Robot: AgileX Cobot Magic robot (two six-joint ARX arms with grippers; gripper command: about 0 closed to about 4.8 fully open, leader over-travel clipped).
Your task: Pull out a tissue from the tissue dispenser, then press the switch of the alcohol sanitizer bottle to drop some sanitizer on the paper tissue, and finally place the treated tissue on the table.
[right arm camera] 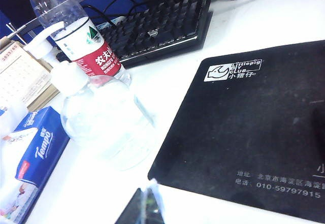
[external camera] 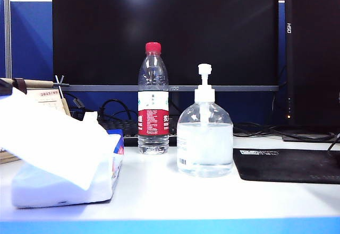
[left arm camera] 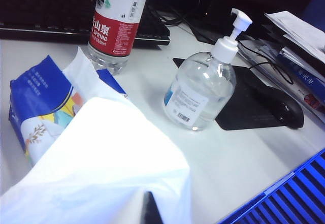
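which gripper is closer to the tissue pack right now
Left. The left gripper sits just over the tissue pack, holding the tissue drawn from it. The right gripper is past the sanitizer bottle, by the mouse mat.

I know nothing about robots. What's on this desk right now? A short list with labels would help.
tissue: white sheet draped over the pack, lying loose
tissue dispenser: blue-and-white pack, left side of table
alcohol sanitizer bottle: clear, upright, centre
switch: white pump head, untouched
water bottle: red-capped, behind
mouse mat: black, right
left end effector: barely visible, shut
right end effector: barely visible, shut
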